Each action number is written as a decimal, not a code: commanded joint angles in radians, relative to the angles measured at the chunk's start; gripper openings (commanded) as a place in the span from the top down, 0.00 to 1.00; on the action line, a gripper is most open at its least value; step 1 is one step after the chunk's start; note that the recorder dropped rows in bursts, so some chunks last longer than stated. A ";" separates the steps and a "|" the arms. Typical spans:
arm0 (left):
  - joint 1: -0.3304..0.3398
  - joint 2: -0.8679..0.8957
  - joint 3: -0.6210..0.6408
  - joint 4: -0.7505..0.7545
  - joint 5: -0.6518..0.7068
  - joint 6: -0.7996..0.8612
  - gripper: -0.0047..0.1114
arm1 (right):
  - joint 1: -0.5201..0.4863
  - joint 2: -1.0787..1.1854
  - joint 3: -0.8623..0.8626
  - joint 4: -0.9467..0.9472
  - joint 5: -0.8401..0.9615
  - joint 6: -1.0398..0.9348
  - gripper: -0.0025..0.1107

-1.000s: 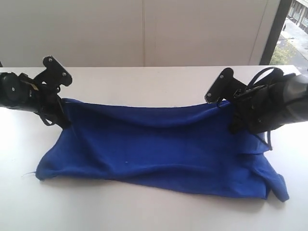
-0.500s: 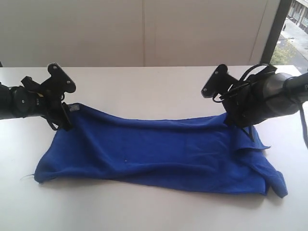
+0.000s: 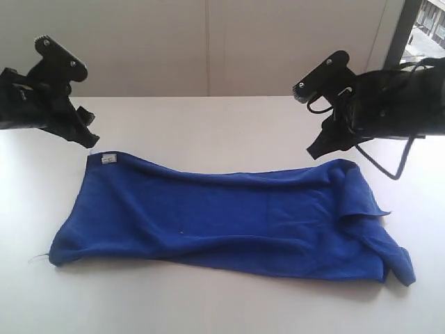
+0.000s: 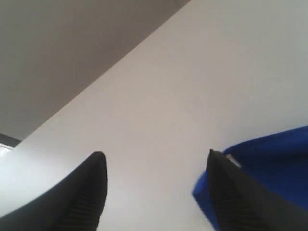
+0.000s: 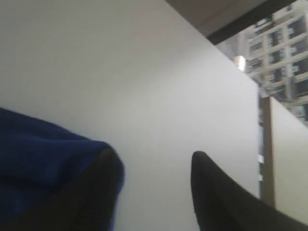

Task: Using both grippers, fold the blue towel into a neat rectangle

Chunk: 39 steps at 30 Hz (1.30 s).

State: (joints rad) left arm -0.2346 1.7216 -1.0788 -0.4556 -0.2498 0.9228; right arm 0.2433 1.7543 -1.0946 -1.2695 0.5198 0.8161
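Observation:
The blue towel [image 3: 222,216] lies doubled over on the white table [image 3: 208,118], its long edges running left to right. Its small white label [image 3: 108,159] shows at the far left corner, and the right end [image 3: 379,236] is bunched and rumpled. My left gripper [image 3: 89,108] hangs open above and behind that labelled corner, holding nothing. My right gripper [image 3: 306,122] is open above the far right corner, also apart from the cloth. In the left wrist view the left gripper [image 4: 155,156] frames bare table, with the towel [image 4: 269,163] beside one finger. The right wrist view shows the right gripper [image 5: 155,155] beside the towel [image 5: 38,149].
A pale wall [image 3: 208,42] stands behind the table's far edge. A dark window frame [image 3: 396,42] with buildings outside is at the far right. The table's front strip [image 3: 208,306] lies bare of objects below the towel.
Both grippers opened, let go of the towel's far edge and rose up and back. The released edge dropped flat onto the table.

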 commanded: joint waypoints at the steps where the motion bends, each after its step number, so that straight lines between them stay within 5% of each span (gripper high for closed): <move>1: -0.018 -0.123 -0.004 -0.016 0.317 -0.069 0.46 | -0.005 -0.088 -0.002 0.438 -0.088 -0.366 0.62; 4: -0.020 -0.155 -0.004 -0.034 0.540 -0.117 0.68 | -0.005 -0.134 -0.002 0.751 -0.082 -0.709 0.71; 7: -0.022 -0.138 0.000 -0.079 0.654 -0.116 0.96 | -0.005 -0.158 -0.010 1.071 0.043 -1.086 0.94; 11: -0.034 -0.075 0.000 -0.104 0.728 -0.108 0.95 | -0.018 -0.158 -0.031 1.313 0.268 -1.359 0.98; 16: -0.101 -0.030 0.000 -0.227 0.707 -0.032 0.95 | -0.122 -0.158 -0.031 1.323 0.251 -1.286 0.98; 22: -0.244 0.008 -0.014 -0.374 0.501 0.104 0.96 | -0.287 -0.152 -0.031 1.349 0.234 -1.181 0.98; 30: -0.356 0.174 -0.121 -0.406 0.462 0.104 0.96 | -0.402 -0.104 -0.031 1.407 0.172 -1.021 0.73; 36: -0.366 0.268 -0.130 -0.412 0.470 0.104 0.96 | -0.402 -0.090 -0.031 1.434 0.148 -1.021 0.50; 39: -0.366 0.289 -0.130 -0.394 0.490 0.106 0.96 | -0.402 -0.082 -0.031 1.447 0.143 -1.021 0.47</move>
State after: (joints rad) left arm -0.5945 1.9993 -1.2041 -0.8486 0.2087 1.0248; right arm -0.1513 1.6644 -1.1223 0.1630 0.6775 -0.2103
